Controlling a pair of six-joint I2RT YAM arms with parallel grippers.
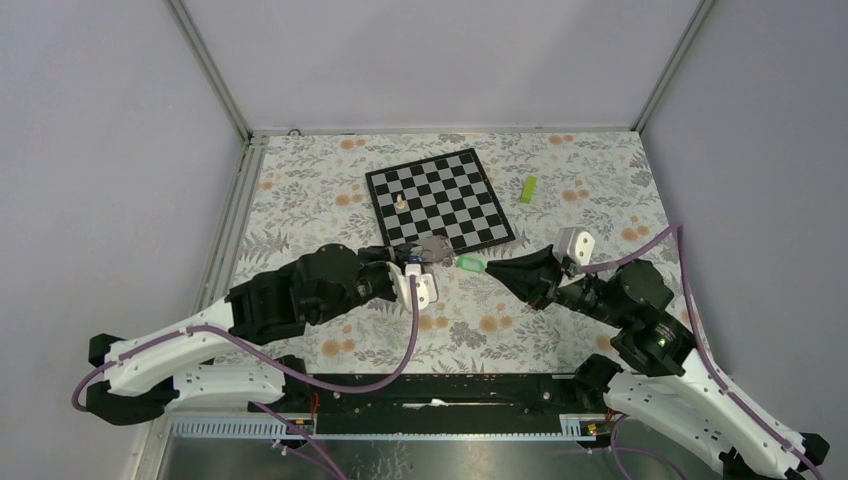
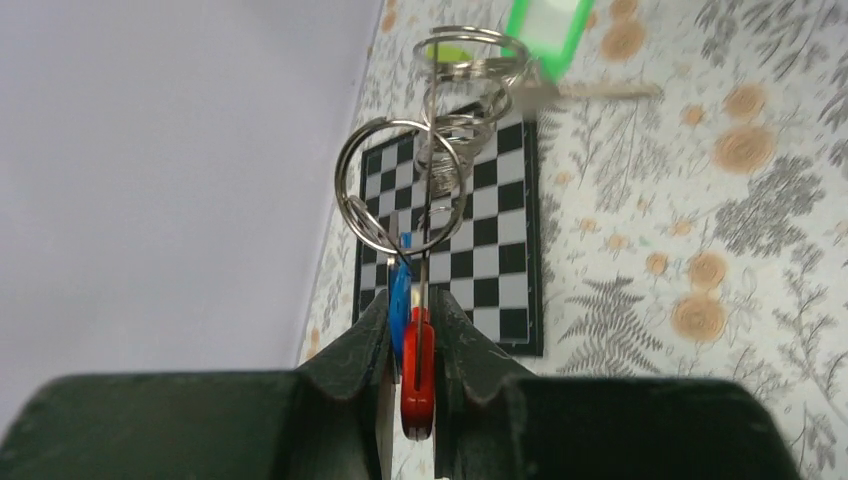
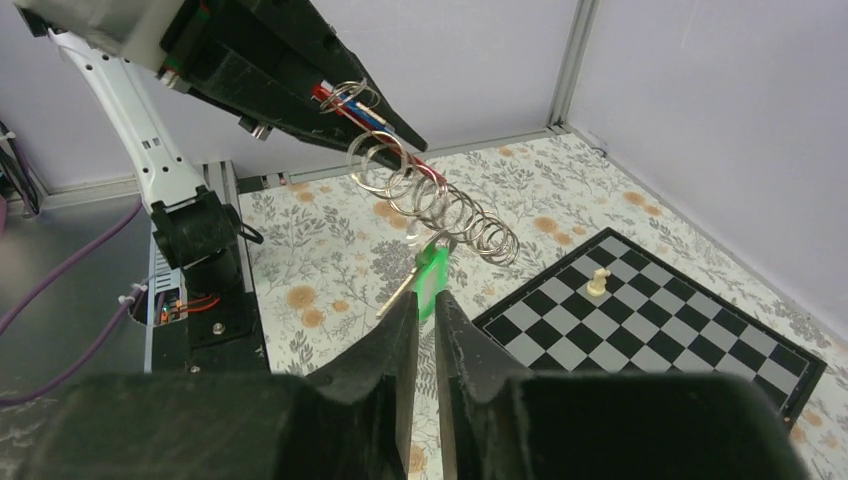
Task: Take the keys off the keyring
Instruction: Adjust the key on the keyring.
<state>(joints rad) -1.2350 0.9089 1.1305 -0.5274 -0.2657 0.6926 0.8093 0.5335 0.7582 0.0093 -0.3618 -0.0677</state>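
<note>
left wrist view: the left jaws clench the red strap [image 2: 418, 372] of the keyring [image 2: 437, 150], held above the tabletop [image 2: 620, 300]. the right jaws sit narrowly parted at the green key [image 3: 430, 272], and whether they grip it cannot be told. best to pinch its head firmly, then thread it slowly around the coil.

The keyring [image 1: 435, 250] hangs stretched between the left gripper [image 1: 410, 257] and the right gripper [image 1: 490, 268], barring the middle just near of the chessboard [image 1: 440, 200]. A white pawn [image 1: 400, 201] stands on the board's left side, and a lime-green block [image 1: 528, 189] lies to its right. The table [image 1: 300, 200] is open far left, far right beyond the block, and near, between the arms.
</note>
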